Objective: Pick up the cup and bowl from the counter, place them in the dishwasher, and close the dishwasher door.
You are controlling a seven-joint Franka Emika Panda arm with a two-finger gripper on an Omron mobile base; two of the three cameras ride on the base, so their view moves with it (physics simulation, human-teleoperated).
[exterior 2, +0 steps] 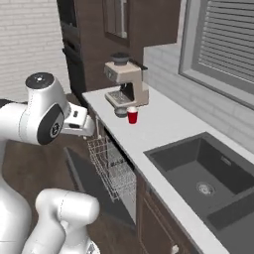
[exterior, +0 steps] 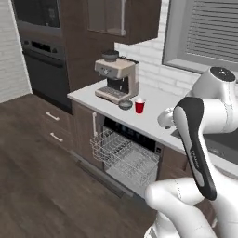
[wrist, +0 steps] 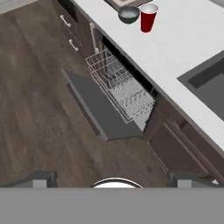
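Gripper (wrist: 112, 179) fingers spread wide, holding nothing, high over floor near the dropped dark flat dishwasher door (wrist: 103, 111); white wire rack (wrist: 120, 85) pulled out. Small red tapered cup (wrist: 148, 17) & shallow grey-green bowl (wrist: 128, 14) sit side by side on light grey-white counter (wrist: 183, 39), well ahead of fingertips, cup to the right. Cup upright, so approach forward, side-on.

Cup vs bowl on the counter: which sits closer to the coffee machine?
The bowl. The grey-green dish sits right at the coffee machine's base; the red cup stands just beside it, on the side toward the sink.
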